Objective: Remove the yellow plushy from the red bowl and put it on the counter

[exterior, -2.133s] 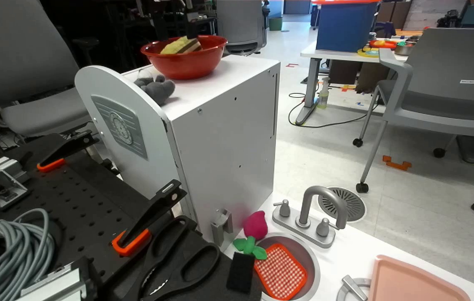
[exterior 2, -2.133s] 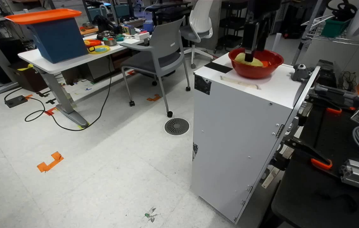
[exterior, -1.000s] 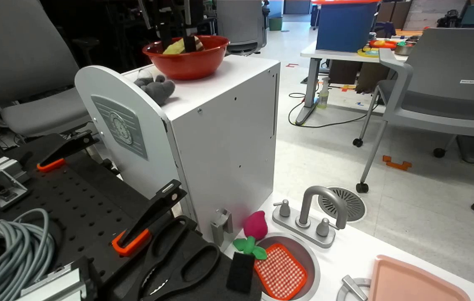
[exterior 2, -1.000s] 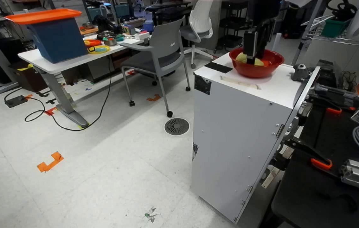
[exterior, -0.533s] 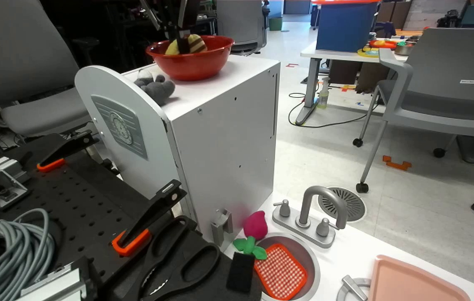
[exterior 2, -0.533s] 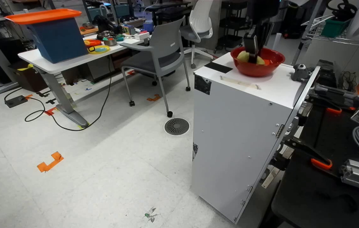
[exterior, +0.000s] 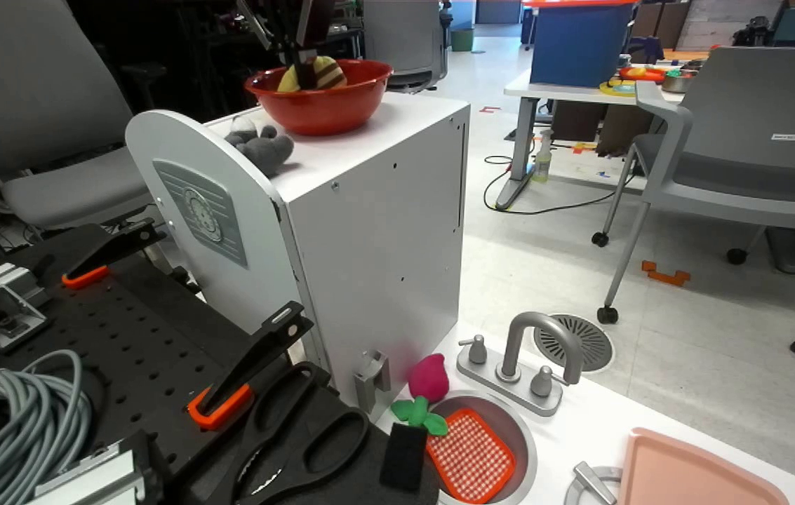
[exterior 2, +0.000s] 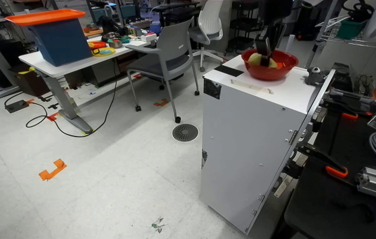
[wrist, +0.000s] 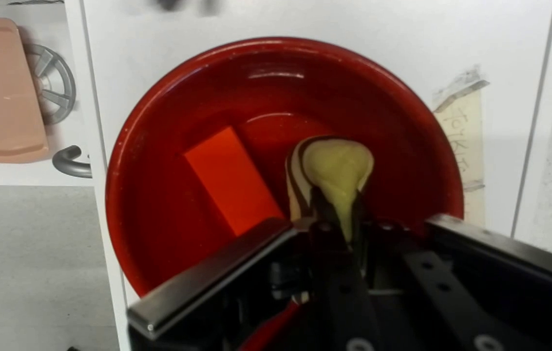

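– your claw is pointing down inside the red bowl.

– and you're pinching the yellow plushy with it: in the wrist view the two dark fingertips press in from both sides, and the yellow narrows between them.

– agreed. you have the plushy within the bowl's rim in all three views; in an exterior view you see its brown-striped end in front of the far rim. whether its underside touches the bowl's floor, you can't tell.

– mind you, there's an orange block in there too, just beside the plushy, on its left in the wrist view, partly hidden by your claw.

– and your bowl stands on the white cabinet. in both exterior views you find a small gray plush on the cabinet as well, near the bowl, beside the rounded panel.

– your tabletop is lower, right beside the cabinet: in an exterior view it carries the silver faucet, the round basin and the pink tray.

– in the basin you've a red-orange mesh piece, and at the basin's edge nearest the cabinet a magenta toy with green leaves.
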Controlling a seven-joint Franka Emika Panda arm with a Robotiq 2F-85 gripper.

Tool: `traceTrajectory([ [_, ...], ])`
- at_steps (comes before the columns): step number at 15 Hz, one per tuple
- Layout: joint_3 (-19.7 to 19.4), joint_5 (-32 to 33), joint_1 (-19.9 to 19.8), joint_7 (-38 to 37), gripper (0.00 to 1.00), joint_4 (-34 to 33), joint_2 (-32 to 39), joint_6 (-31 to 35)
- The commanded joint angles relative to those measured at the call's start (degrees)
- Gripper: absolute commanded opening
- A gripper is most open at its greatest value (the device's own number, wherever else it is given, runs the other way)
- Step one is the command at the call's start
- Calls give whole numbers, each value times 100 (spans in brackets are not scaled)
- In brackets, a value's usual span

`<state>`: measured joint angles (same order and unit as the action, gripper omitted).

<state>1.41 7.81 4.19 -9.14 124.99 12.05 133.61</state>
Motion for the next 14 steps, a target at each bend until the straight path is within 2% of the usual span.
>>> traceTrajectory([
  [1,-62,103,17,-205,2,143,-242,-5],
  [14,-342,-372,-492,-823,2,1325,-1365,777],
])
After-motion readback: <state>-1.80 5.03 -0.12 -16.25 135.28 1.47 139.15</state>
